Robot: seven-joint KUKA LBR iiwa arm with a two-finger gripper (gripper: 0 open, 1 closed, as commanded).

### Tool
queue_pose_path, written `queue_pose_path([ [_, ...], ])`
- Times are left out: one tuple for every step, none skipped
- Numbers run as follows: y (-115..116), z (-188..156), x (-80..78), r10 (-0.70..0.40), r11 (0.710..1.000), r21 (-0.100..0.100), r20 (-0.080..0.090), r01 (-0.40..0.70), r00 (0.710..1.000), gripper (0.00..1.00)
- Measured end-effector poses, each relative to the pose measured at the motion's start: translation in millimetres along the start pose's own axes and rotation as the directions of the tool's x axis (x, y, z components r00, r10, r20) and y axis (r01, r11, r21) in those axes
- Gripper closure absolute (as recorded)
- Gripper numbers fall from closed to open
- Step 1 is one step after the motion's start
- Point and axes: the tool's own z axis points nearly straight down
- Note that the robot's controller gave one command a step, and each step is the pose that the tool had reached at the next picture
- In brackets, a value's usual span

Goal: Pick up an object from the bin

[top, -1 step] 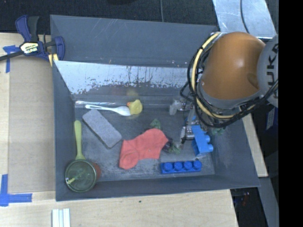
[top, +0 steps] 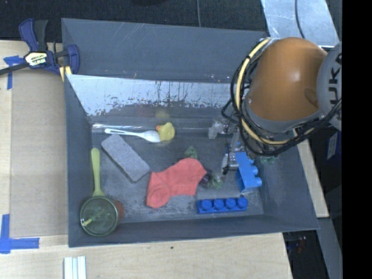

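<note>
My gripper (top: 231, 158) hangs low over the right part of the bin, under the arm's orange dome. Just to its right a chunky blue toy brick (top: 249, 175) stands tilted, close against the gripper; whether it is gripped I cannot tell. A long blue studded brick (top: 222, 204) lies flat below it, near the bin's front wall. A small dark green thing (top: 213, 182) lies just left of the gripper, at the edge of a crumpled red cloth (top: 174, 182).
A grey block (top: 125, 157), a white spoon (top: 135, 134) and a yellow lump (top: 166, 132) lie to the left and back. A green round-headed scoop (top: 97, 213) fills the front left corner. A small green bit (top: 190, 151) lies above the cloth.
</note>
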Motion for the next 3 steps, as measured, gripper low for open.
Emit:
queue_pose_path([
  [-26, 88, 23.9, -0.127, 0.992, 0.001, 0.003, 0.127, 0.992, 0.0],
  [-38, 83, 37.3, -0.164, 0.986, 0.001, 0.007, 0.164, 0.986, 0.0],
  [-44, 125, 41.9, -0.309, 0.951, -0.001, -0.003, 0.309, 0.951, 0.0],
])
